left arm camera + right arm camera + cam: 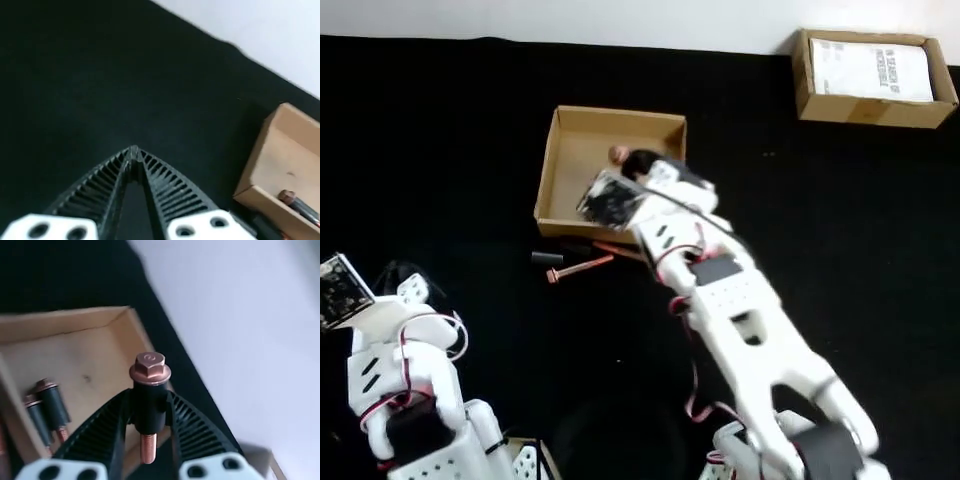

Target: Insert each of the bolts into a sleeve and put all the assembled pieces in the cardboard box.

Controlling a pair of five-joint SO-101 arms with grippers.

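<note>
My right gripper is shut on an assembled piece: a black sleeve with a copper bolt through it, hex head on top and thread tip poking out below. It hangs over the inside of the cardboard box. Two assembled pieces lie side by side in a corner of that box. From above, the right gripper sits over the box. A loose black sleeve and copper bolts lie on the cloth just outside the box. My left gripper is shut and holds nothing, well above the black cloth.
A second cardboard box with a white sheet in it stands at the back right. The left arm is at the near left, well away from the box. Black cloth covers the table up to a white wall at the back.
</note>
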